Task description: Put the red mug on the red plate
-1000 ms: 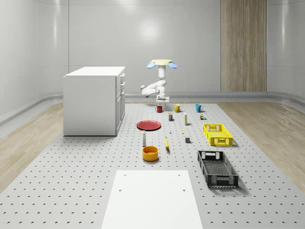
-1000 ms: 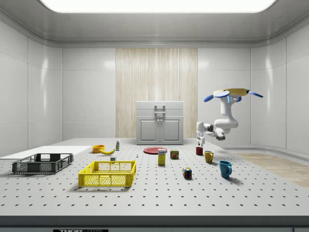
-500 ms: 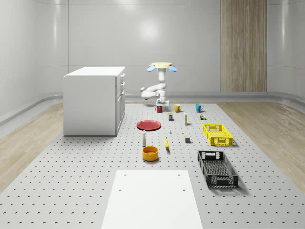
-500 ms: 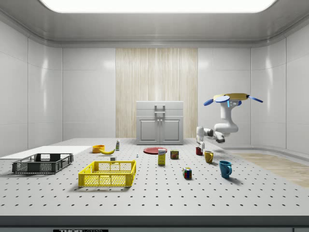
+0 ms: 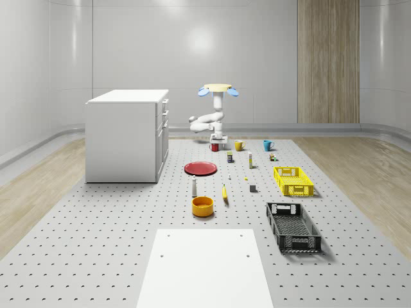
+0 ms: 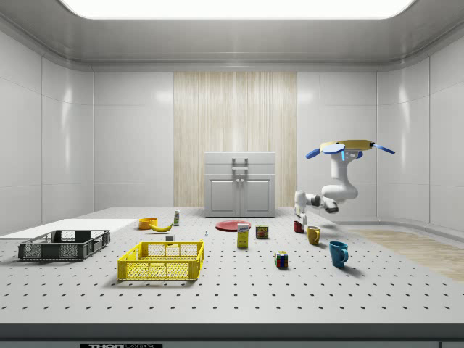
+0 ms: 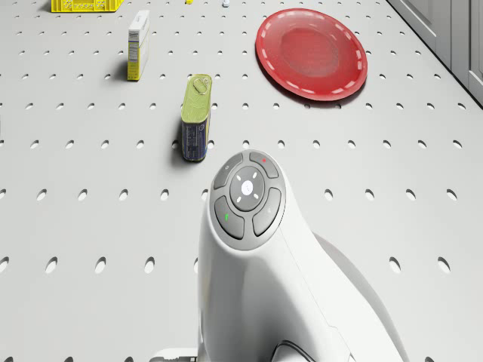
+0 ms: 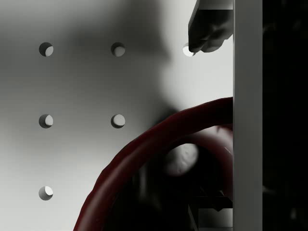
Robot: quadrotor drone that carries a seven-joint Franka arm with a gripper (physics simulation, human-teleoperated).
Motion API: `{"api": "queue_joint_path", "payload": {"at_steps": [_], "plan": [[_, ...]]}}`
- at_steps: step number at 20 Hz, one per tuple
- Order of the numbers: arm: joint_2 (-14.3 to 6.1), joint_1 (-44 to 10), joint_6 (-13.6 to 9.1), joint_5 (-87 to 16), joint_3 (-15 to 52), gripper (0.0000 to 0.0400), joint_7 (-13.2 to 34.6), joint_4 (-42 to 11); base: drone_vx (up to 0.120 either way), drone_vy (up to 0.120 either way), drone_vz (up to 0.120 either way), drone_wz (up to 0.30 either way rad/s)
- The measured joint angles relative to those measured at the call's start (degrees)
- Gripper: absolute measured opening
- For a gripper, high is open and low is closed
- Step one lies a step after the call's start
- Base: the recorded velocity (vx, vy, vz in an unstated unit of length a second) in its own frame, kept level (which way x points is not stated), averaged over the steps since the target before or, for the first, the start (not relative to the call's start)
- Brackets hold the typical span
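Hovering above the far end of the bench (image 5: 96,256), the drone (image 5: 218,89) hangs in the air with its arm (image 5: 207,120) bent down in front of it. The tool (image 5: 218,139) is directly over the red mug (image 5: 214,147), which stands upright on the bench near its far edge. In the side view the tool (image 6: 299,217) sits just above the red mug (image 6: 298,227), and I cannot tell from there if they touch.

The wrist view gives what the two outer cameras do not: the dark red rim of the red mug (image 8: 144,149) curves right under the camera, with one finger (image 8: 209,29) outside the rim over the holes of the bench. The other finger I cannot make out, so I cannot tell whether the tool is open or closed.

The drone view looks along the white arm (image 7: 264,249) to the red plate (image 7: 311,53), which lies flat on the bench, well apart from the mug and closer to the white cabinet (image 5: 127,135). A yellow-green can (image 7: 196,117) stands beyond the arm, to the left of the plate, and a small box (image 7: 137,44) stands farther off.

The whole-scene view shows the yellow mug (image 5: 239,145) and the blue mug (image 5: 268,145) in a row with the red mug along the far edge.
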Motion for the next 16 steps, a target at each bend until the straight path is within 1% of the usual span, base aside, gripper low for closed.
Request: {"api": "queue_joint_path", "payload": {"at_steps": [6,11,12,13,14,15,16], "plan": [[-1.0,-1.3,1.0,0.3,0.1,0.0400,1.2,0.1,0.000,0.000,0.000,0.000],[-2.0,-1.4,1.9,0.8,0.3,0.0400,1.3,0.2,0.000,0.000,0.000,0.000],[-2.1,-1.4,2.0,0.9,0.4,0.0376,1.3,0.2,0.000,0.000,0.000,0.000],[-2.3,-1.4,2.2,1.0,0.4,0.0315,1.3,0.2,0.000,0.000,0.000,0.000],[-2.5,-1.5,2.4,1.1,0.5,0.0268,1.4,0.2,0.000,0.000,0.000,0.000],[-2.7,-1.5,2.6,1.1,0.5,0.0231,1.4,0.2,0.000,0.000,0.000,0.000],[-2.9,-1.9,2.6,1.1,0.6,0.0225,3.1,0.0,0.000,0.000,0.000,0.000]]}}
